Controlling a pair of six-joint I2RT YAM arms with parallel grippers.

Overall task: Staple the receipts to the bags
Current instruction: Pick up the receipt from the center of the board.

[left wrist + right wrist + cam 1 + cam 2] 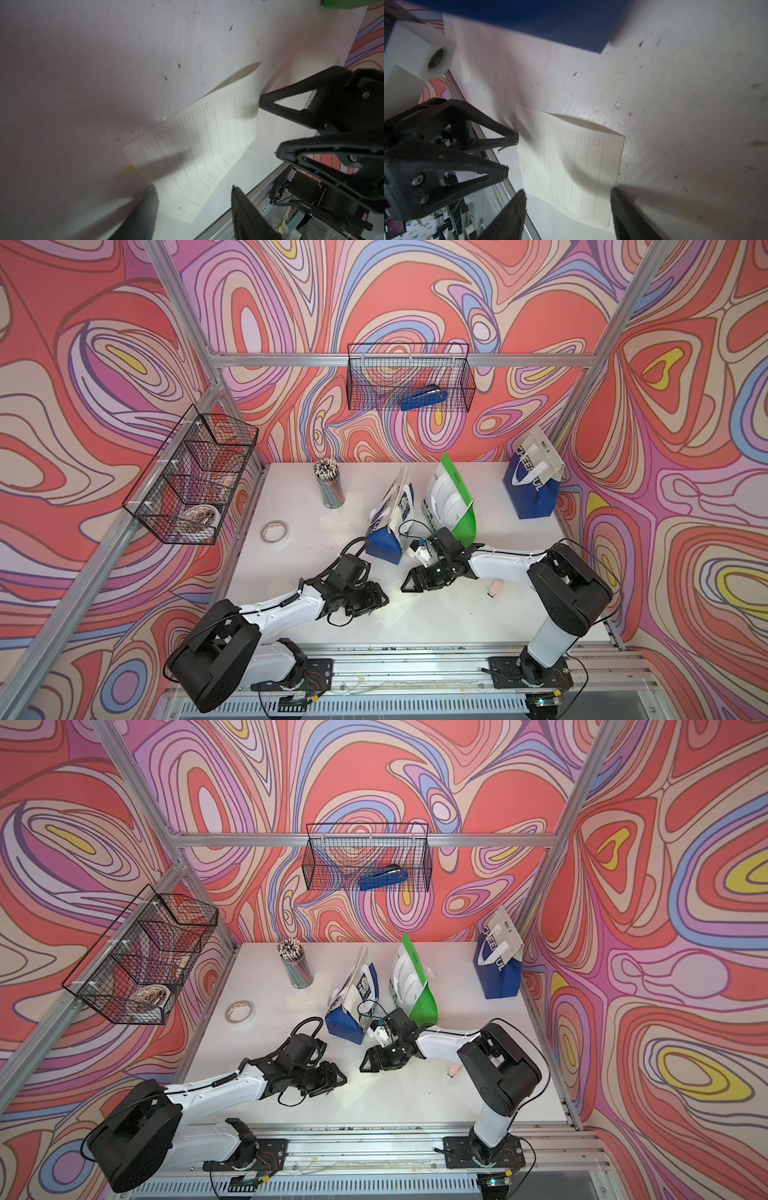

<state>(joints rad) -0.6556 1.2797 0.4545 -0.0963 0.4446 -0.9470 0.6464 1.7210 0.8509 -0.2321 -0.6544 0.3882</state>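
Left tool (pixel 193 189), right tool (pixel 566 190), low over receipt (pixel 197 145)

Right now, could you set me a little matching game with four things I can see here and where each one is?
Things:
1. blue stapler
2. tape roll
3. cup of pencils
4. lined receipt

Places:
A. on the table near its front edge, one end curling up
B. inside the wire basket on the back wall
C. standing upright near the table's back edge
D. lying flat on the table's left side

Pairs: 1-B, 2-D, 3-C, 4-A
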